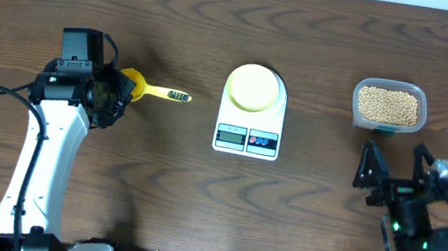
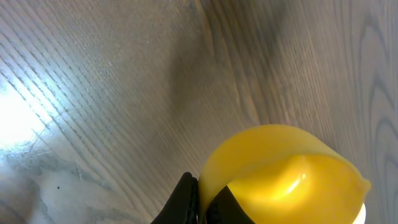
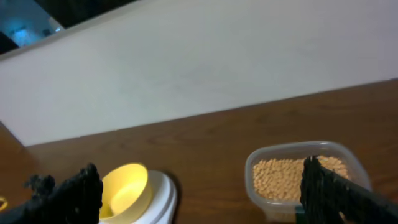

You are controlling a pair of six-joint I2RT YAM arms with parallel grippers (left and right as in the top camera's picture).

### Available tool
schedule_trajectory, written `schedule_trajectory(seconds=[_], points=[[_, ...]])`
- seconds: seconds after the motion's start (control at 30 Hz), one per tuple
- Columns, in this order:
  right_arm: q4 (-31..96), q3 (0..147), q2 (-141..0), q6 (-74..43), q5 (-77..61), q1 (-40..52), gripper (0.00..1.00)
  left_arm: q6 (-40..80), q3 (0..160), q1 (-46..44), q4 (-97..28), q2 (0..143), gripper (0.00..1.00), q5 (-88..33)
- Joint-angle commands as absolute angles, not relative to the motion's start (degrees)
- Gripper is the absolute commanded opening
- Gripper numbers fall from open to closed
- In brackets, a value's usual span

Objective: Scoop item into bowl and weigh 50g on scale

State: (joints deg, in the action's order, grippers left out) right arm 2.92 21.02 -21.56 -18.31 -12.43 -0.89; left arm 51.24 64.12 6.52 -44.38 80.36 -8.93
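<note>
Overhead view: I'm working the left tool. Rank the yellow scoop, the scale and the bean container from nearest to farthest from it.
1. Yellow scoop: right at the left tool, handle pointing toward the table centre.
2. White scale: table centre, with the pale-yellow bowl on it.
3. Clear container of beans: far right side.

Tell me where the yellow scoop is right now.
In the overhead view the scoop lies left of the scale, its cup end at the left gripper and its handle pointing toward the scale.
</note>
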Motion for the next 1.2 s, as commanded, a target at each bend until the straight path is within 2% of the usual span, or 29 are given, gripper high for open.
schedule_trajectory(seconds=[0.0, 0.23, 0.47, 0.73, 0.97, 1.1, 1.17], points=[[3.25, 24.84, -27.49, -19.75, -18.31, -0.43, 0.99, 51.77, 65.06, 6.31, -44.31, 79.66, 0.08, -9.96], [-0.95, 26.68, -37.71, -19.73, -29.76, -0.43, 0.99, 51.77, 65.06, 6.31, -44.34, 79.68, 0.08, -9.89], [-2.76, 26.65, -42.83, -19.70, -29.17, -0.43, 0.99, 51.77, 65.06, 6.31, -44.31, 79.70, 0.08, -9.89], [-18.76, 26.68, -48.21, -20.25, -22.98, -0.43, 0.99, 53.69, 65.06, 6.31, -42.59, 79.70, 0.08, -9.91], [-18.55, 26.65, -53.60, -40.99, -15.09, -0.43, 0.99, 57.19, 65.06, 6.31, -42.52, 79.70, 0.08, -10.59], [-15.22, 26.61, -60.36, -64.07, -16.78, 0.38, 0.99, 61.47, 65.06, 6.28, -42.15, 79.72, 0.08, -16.03], [-15.73, 26.61, -63.88, -68.95, -18.59, 1.41, 0.99, 63.90, 65.06, 6.28, -41.54, 79.72, 0.08, -19.29]])
